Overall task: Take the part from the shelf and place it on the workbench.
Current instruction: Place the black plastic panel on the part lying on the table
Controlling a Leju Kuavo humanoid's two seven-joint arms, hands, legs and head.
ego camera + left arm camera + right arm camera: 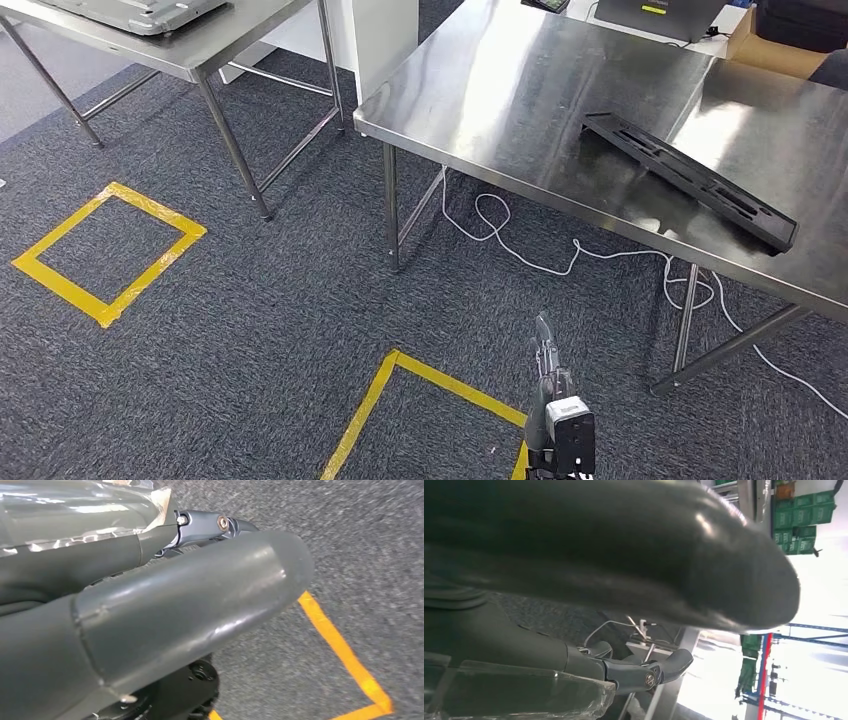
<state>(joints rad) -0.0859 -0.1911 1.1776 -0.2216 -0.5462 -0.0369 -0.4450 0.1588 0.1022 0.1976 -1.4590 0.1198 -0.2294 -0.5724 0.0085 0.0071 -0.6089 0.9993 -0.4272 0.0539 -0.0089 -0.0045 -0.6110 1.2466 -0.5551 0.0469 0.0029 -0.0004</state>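
White cable (520,245) on carpet; yellow tape squares (105,250).

No legible text, label, brand or number in any view; markings on the green crates (804,515) too blurred.

The workbench (520,90) runs off the top and right edges, so its far end is cut off. A brown box (775,45) at the top corner is half cut off. The left hand (150,615) is so close that its big thumb hides its fingers. The right hand (624,565) is close and blurry too
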